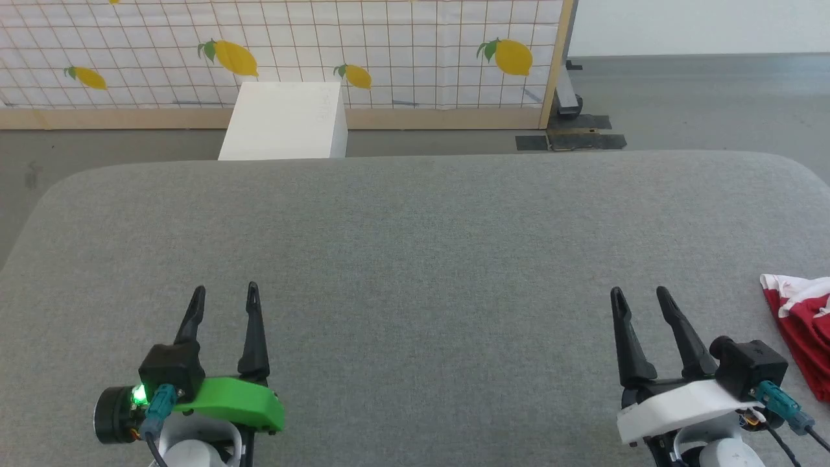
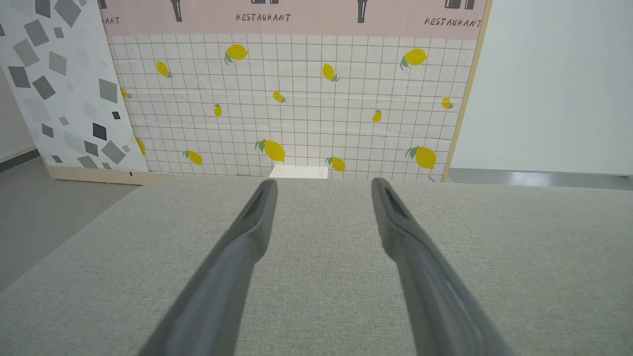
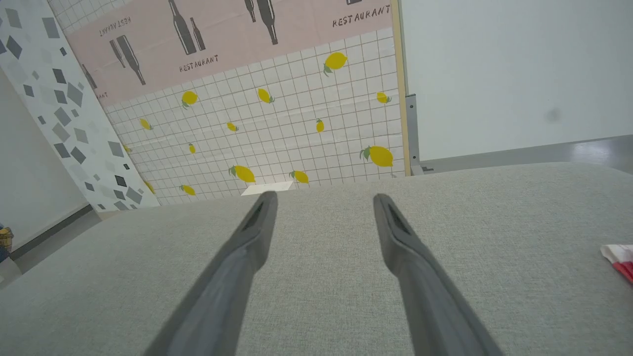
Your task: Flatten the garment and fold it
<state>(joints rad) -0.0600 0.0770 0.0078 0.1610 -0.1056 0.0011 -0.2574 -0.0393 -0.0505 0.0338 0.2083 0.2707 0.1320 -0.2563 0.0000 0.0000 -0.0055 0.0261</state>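
FYI, your left claw (image 1: 225, 287) and right claw (image 1: 639, 289) are spread, empty; garment (image 1: 804, 327) folded far right; panel (image 2: 316, 20) reads "RESTAURANT".

Two hands, left hand (image 1: 225, 287) and right hand (image 1: 640, 291); one garment (image 1: 807, 331).

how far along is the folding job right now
Folding done: the garment lies folded on the right side of the grey surface. Nothing in hand: the left gripper and right gripper are open, empty, apart from it. Left: nothing.
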